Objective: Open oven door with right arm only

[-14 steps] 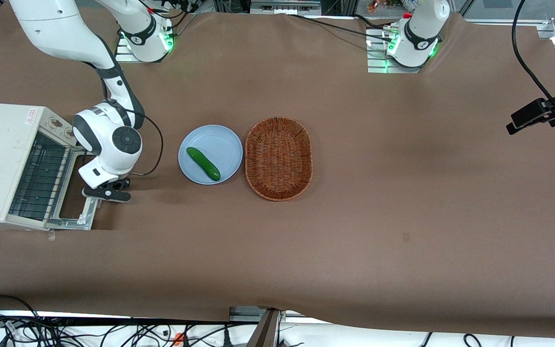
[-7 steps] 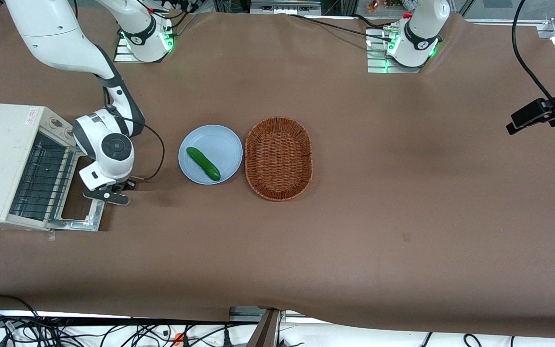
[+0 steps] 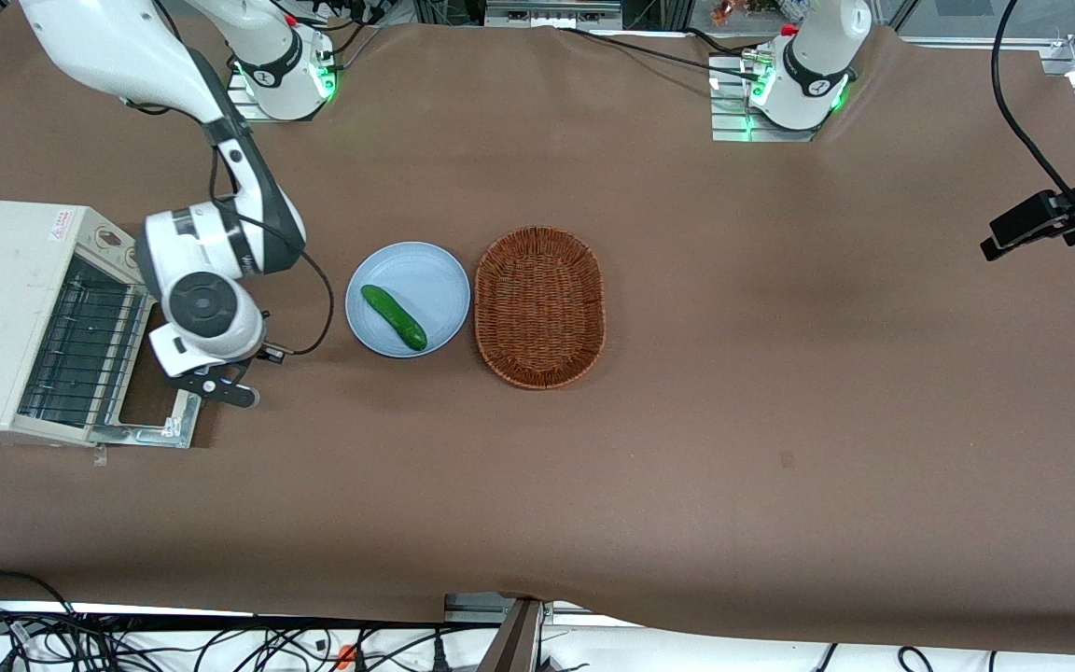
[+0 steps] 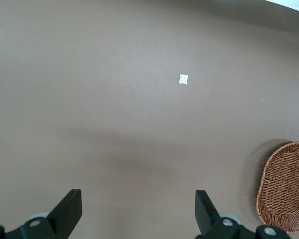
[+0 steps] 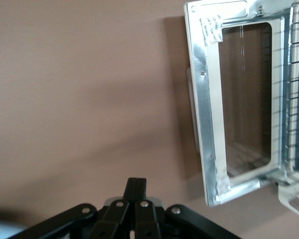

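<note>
Oven door [image 3: 157, 411] folded down flat on the table [image 3: 687, 448], in front of the oven [image 3: 6, 317], long axis toward the camera. Right arm [image 3: 206, 308] above its outer edge, tool [image 5: 136, 191] pinched closed, gripping nothing. Nearby: cucumber [image 3: 394, 317] on blue plate [image 3: 435, 275], wicker basket [image 3: 539, 306] beside.

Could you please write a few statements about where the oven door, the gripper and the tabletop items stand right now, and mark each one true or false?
1. The oven door is folded down flat, open. True.
2. The gripper is clamped on the door's edge. False: its fingers are shut, just clear of the door, above the brown cloth.
3. The cucumber lies in the wicker basket. False: it lies on the blue plate beside the basket.
4. The oven's wire rack shows through the opening. True.
</note>
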Controlling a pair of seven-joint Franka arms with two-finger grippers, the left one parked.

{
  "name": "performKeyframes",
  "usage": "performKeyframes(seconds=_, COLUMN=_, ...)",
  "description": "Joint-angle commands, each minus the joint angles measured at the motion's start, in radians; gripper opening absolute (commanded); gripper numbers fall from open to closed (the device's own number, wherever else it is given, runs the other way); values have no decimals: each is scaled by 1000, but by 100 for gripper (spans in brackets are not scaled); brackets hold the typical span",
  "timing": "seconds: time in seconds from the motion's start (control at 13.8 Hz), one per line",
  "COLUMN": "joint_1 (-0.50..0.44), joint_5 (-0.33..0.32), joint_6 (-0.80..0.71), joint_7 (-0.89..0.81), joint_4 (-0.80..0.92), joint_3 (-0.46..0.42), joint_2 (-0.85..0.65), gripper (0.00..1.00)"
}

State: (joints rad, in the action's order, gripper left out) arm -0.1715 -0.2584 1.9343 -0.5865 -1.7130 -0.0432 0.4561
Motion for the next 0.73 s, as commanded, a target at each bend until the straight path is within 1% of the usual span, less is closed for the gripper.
performKeyframes(seconds=0.0, joint_1=26, joint_5=144, joint_6=-217, joint_7=207, joint_4=148, joint_3=14, joint_2=-42, gripper=13)
performKeyframes(seconds=0.07, joint_1=27, joint_5=160, joint_6=-294, joint_7=282, joint_4=186, joint_3=28, joint_2=-63, gripper=30)
performKeyframes(seconds=0.15, joint_1=27, joint_5=174, joint_6=-340, joint_7=357, joint_4=203, joint_3=43, joint_2=-89, gripper=41)
performKeyframes(seconds=0.22, joint_1=27, joint_5=188, joint_6=-357, joint_7=408, joint_4=205, joint_3=57, joint_2=-132, gripper=61)
performKeyframes(seconds=0.29, joint_1=27, joint_5=206, joint_6=-359, joint_7=454, joint_4=205, joint_3=75, joint_2=-169, gripper=74)
performKeyframes(seconds=0.36, joint_1=27, joint_5=224, joint_6=-362, joint_7=508, joint_4=205, joint_3=100, joint_2=-203, gripper=91)
performKeyframes(seconds=0.44, joint_1=27, joint_5=249, joint_6=-371, joint_7=584, joint_4=205, joint_3=127, joint_2=-233, gripper=100)
performKeyframes(seconds=0.51, joint_1=44, joint_5=278, joint_6=-409, joint_7=653, joint_4=208, joint_3=155, joint_2=-267, gripper=100)
performKeyframes(seconds=0.58, joint_1=78, joint_5=316, joint_6=-423, joint_7=709, joint_4=205, joint_3=157, joint_2=-299, gripper=100)
performKeyframes(seconds=0.65, joint_1=101, joint_5=317, joint_6=-443, joint_7=726, joint_4=193, joint_3=151, joint_2=-351, gripper=100)
